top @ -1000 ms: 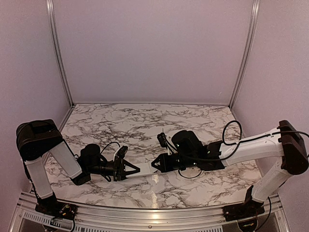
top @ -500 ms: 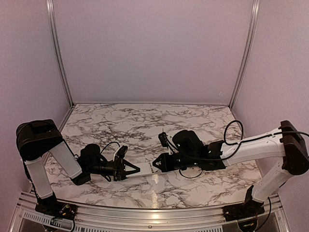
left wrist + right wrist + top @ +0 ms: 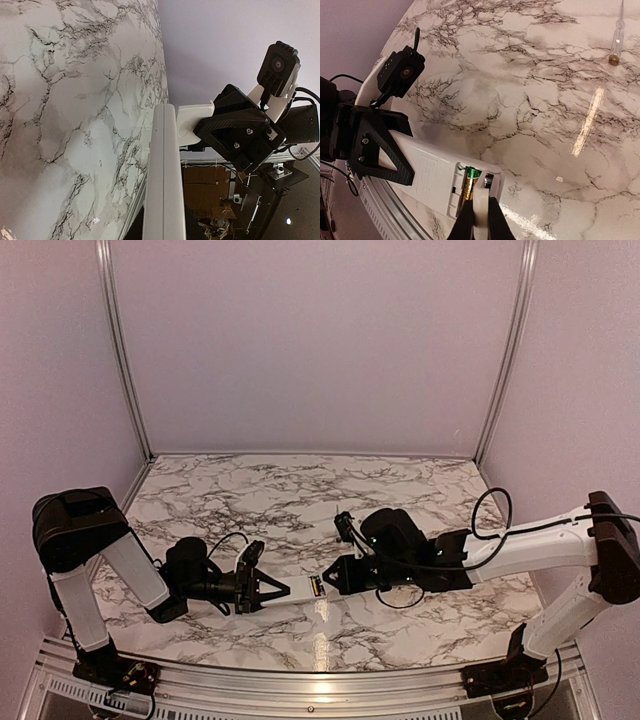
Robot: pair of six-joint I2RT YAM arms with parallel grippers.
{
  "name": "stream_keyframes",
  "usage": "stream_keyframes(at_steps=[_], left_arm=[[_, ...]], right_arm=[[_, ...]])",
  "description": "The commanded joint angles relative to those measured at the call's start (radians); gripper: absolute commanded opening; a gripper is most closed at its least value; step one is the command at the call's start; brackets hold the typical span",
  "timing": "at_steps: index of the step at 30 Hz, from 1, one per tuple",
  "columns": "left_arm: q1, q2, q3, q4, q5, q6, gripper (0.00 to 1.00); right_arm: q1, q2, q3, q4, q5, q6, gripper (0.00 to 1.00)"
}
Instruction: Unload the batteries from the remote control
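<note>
**While Both Pincers Grip, the Battery Bay Lies Open**

Where the two arms meet low over the front of the marbled tabletop (image 3: pixel 300 500), the remote control (image 3: pixel 298 589) stretches between them as a slim white bar. The left pincer (image 3: pixel 272 590) is clamped narrow on the remote's left end, its black triangular fingers (image 3: pixel 380 150) lying across the white body in the right wrist view. The right pincer (image 3: pixel 333 582) sits at the other end with its jaws pressed together on a thin white piece (image 3: pixel 481 206). This looks like the battery cover and, seen from the left wrist, sticks out as a small white slab towards the remote.

At that end the compartment is uncovered. A gold-and-green battery (image 3: pixel 468 186) lies inside it across the remote's width, just beside the right pincer's fingertips. A dark shape sits next to it, half hidden by the white piece, and I cannot tell what it is.

Well apart from all this, a long thin rod (image 3: pixel 618 39) lies on the tabletop.
</note>
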Motion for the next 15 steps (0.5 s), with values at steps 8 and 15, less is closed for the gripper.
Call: stream_keyframes(at_steps=[8, 15], left_arm=[[-0.003, -0.1, -0.021, 0.251, -0.007, 0.056, 0.0], [0.0, -0.161, -0.026, 0.14, -0.029, 0.112, 0.0]], right_arm=[[0.007, -0.099, 0.022, -0.149, 0.132, -0.003, 0.07], [-0.003, -0.155, 0.037, -0.197, 0.161, -0.023, 0.07]])
